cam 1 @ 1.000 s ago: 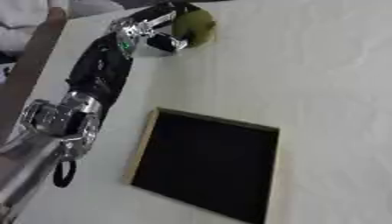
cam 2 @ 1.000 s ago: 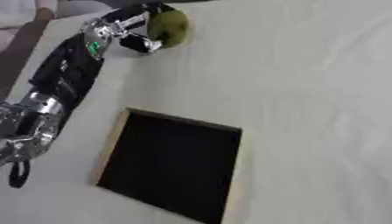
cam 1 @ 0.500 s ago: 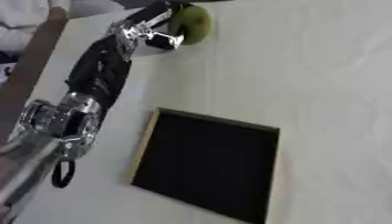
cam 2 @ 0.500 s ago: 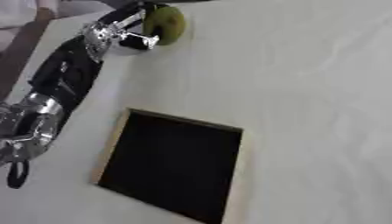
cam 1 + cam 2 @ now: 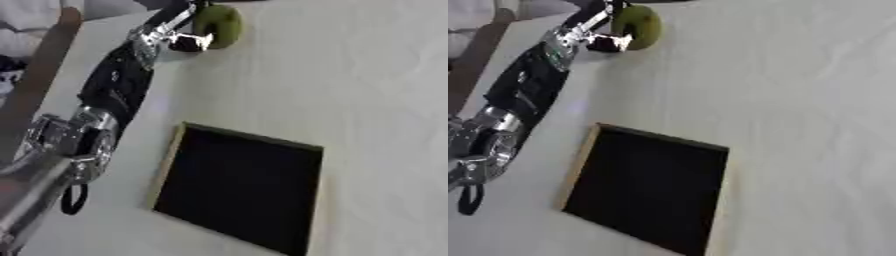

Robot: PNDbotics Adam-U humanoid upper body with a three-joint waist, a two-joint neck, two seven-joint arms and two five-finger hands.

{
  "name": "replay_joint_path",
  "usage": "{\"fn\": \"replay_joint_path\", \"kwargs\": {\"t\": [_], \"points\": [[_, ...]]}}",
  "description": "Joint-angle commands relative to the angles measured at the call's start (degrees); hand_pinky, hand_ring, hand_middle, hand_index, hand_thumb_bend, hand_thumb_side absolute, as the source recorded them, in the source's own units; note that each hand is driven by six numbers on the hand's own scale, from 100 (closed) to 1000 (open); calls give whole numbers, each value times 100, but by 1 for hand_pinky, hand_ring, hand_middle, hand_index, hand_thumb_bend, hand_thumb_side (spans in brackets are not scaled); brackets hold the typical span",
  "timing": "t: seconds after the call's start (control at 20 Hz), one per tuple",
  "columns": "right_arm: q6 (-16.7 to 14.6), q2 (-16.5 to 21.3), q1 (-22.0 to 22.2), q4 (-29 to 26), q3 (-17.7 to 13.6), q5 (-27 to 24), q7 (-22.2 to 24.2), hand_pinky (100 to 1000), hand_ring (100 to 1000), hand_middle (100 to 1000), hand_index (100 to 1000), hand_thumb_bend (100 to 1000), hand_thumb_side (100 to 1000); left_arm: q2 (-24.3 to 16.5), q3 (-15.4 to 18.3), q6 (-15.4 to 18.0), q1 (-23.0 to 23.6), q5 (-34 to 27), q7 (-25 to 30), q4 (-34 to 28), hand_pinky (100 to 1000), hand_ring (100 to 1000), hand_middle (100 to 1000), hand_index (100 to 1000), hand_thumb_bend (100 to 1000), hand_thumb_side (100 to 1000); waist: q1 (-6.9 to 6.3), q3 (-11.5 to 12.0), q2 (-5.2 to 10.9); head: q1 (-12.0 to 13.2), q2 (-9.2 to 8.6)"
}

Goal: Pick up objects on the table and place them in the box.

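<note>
A round green fruit (image 5: 219,26) lies at the top of the table, near the far edge. My left hand (image 5: 179,35) is stretched out to it from the lower left, with fingers and thumb curled against its left side. The box (image 5: 241,186), a shallow square with a black inside and a pale wooden rim, lies near the lower middle, well below the fruit. My right hand shows in neither view.
The pale table top (image 5: 376,100) spreads to the right of the box and fruit. A brown table edge (image 5: 39,75) runs along the left, with cloth-like shapes beyond it at the upper left.
The whole picture has shifted a little, so the head has moved. My left hand has stayed at the green fruit, which now sits closer to the top edge.
</note>
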State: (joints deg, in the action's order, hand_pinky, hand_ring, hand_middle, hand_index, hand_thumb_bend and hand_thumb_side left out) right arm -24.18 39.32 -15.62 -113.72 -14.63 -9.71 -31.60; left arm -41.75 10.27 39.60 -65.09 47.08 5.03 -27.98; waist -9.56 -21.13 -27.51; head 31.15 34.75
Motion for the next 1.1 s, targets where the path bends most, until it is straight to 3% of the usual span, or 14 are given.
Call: {"fn": "replay_joint_path", "kwargs": {"t": [0.05,0.4,0.75,1.1], "points": [[-1,105,-9,-88,-79,31,-43,828,806,692,789,100,319,-181,-40,-2,-5,-49,-70,-37,628,451,535,517,100,102,81,16,151,23,15],[-7,98,45,-88,-99,45,-90,827,805,691,788,100,320,-219,-67,24,3,-80,-258,-292,594,418,515,499,108,100,97,43,169,22,55],[0,102,112,-88,-121,81,-128,827,804,690,787,100,322,-246,-207,216,86,257,-657,-768,603,416,525,511,294,100,112,126,196,-42,108],[-14,118,179,-88,-134,108,-157,827,804,691,787,100,319,-212,-249,431,78,310,-799,-1092,596,396,525,511,278,100,148,231,237,-159,170]]}}
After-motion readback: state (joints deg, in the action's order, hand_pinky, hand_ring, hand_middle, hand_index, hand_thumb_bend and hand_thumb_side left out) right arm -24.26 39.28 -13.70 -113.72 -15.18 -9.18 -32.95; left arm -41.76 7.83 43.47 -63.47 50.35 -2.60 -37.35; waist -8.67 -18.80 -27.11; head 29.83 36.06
